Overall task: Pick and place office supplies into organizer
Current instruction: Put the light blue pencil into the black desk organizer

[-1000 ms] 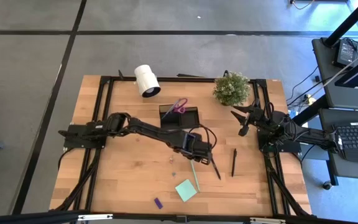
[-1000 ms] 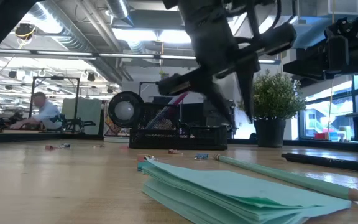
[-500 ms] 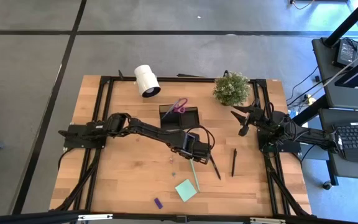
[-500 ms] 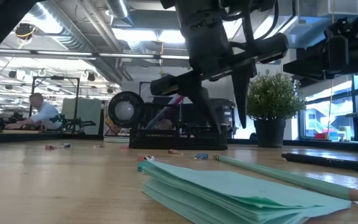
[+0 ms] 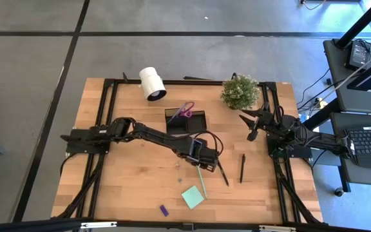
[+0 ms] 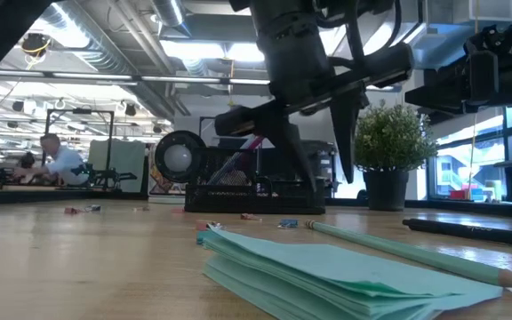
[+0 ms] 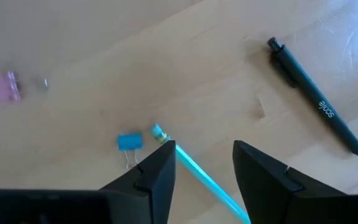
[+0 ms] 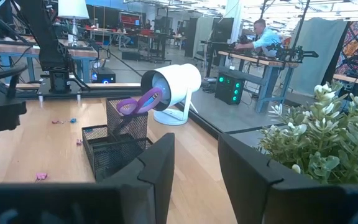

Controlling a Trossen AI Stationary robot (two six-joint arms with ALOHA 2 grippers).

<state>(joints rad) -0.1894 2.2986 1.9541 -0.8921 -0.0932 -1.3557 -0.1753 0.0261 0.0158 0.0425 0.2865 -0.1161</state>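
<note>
My left gripper (image 5: pixel 209 160) (image 7: pixel 204 152) hangs open, pointing steeply down over the far end of the pale green pencil (image 5: pixel 201 181) (image 7: pixel 194 168). The pencil lies flat on the table and shows between the two fingers, which do not touch it. Two black pens (image 5: pixel 223 173) (image 5: pixel 242 167) lie to its right. The mint-green sticky pad (image 5: pixel 192 196) (image 6: pixel 327 276) and a small purple piece (image 5: pixel 163 210) lie nearer the front edge. The black organizer (image 5: pixel 187 121) (image 8: pixel 114 146) holds the purple-handled scissors (image 5: pixel 184 109) (image 8: pixel 138 101). My right gripper (image 5: pixel 252 124) waits open at the right edge.
A white lamp (image 5: pixel 152 84) lies at the back left and a potted plant (image 5: pixel 239 91) at the back right. A blue binder clip (image 7: pixel 129 142) and a small pink bit (image 7: pixel 6 86) lie on the wood near the pencil's end. A person works at a bench in the room behind (image 6: pixel 60 162).
In the low view, my left gripper's fingers have spread wider apart, and it has stayed over the pencil. The pens, pad and organizer lie where they were.
</note>
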